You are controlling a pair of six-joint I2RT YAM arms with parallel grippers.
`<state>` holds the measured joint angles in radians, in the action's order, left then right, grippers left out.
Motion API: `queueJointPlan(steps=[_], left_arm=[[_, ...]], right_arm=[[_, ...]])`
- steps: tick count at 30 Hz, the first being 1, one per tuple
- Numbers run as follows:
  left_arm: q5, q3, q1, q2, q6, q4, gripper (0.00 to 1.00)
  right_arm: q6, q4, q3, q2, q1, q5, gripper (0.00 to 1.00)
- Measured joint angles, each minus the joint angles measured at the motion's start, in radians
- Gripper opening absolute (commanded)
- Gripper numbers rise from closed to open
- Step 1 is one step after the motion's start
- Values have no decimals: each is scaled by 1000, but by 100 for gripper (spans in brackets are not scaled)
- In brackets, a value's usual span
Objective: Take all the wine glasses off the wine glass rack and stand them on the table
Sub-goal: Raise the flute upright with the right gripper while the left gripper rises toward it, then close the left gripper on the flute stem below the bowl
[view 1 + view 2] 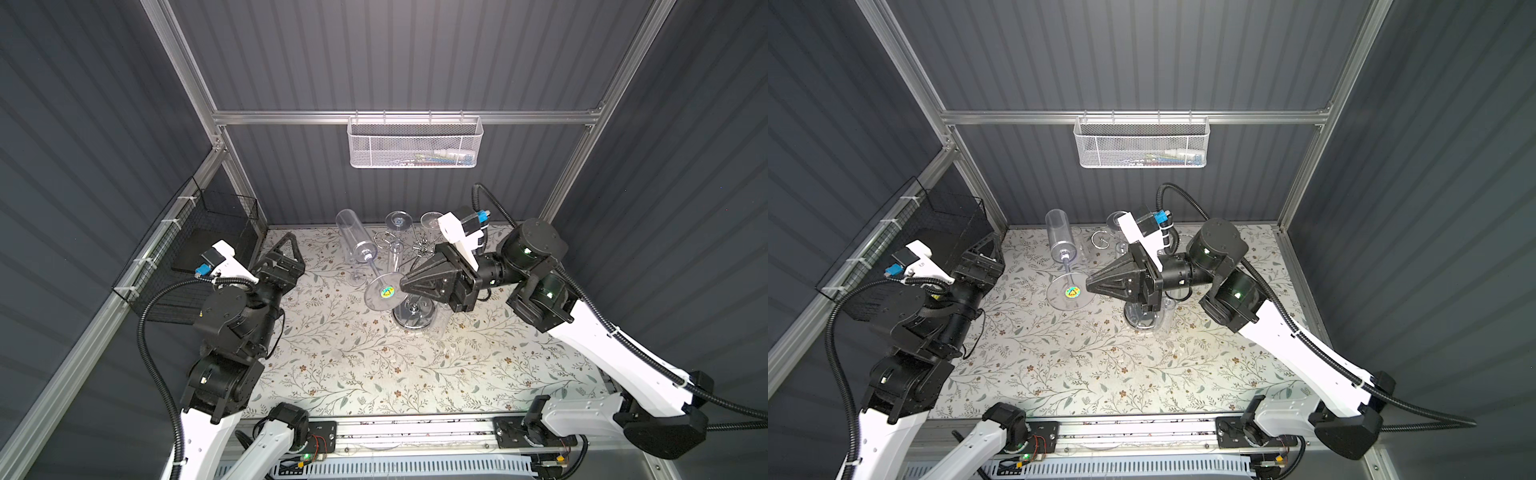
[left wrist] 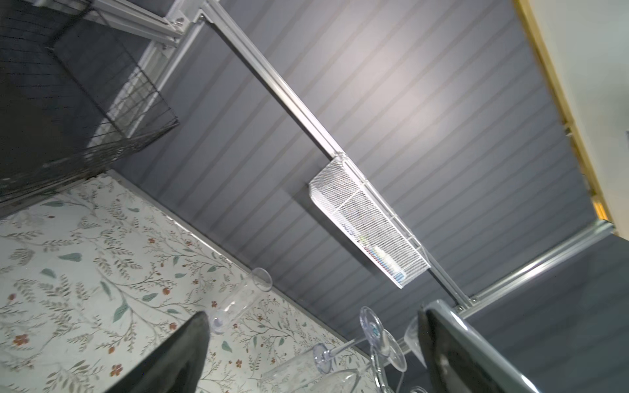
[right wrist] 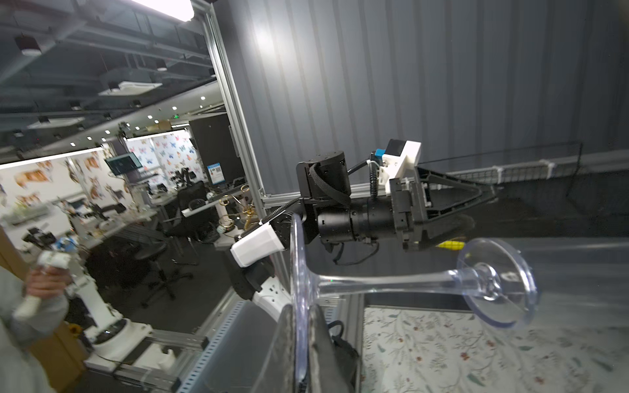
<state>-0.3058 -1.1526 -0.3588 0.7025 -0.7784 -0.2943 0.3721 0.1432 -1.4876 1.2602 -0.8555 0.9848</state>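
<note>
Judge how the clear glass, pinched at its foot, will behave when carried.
The right gripper clamps only the thin foot rim of the wine glass, so it may pivot or slip. Its long bowl sticks out sideways, likely levering the grip.

The clear, tall, narrow-bowled wine glass [image 1: 355,235] is held in the air, tipped well over. Its open bowl points toward the back wall and its round foot, marked with a small coloured sticker, faces the front. The right gripper [image 1: 402,285] is clamped on the foot's rim. Just to the right of the glass, the shiny chrome wire wine glass rack [image 1: 405,322] stands upright on its round mirror base, curled scroll arms spread above.
</note>
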Motion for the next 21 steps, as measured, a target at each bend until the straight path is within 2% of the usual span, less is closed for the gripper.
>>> queueJointPlan(steps=[4,9,16,21], left_arm=[[129,-79,0,68,21,63,99],[318,-130,0,156,21,171,98],[670,-182,0,325,-47,362,95],[912,-198,0,424,-95,479,94]], right_arm=[[-205,-61,-1,-20,0,-40,0],[-454,-144,20,-87,0,-167,0],[-770,-214,126,-229,0,-380,0],[-925,-231,181,-272,0,-499,0]])
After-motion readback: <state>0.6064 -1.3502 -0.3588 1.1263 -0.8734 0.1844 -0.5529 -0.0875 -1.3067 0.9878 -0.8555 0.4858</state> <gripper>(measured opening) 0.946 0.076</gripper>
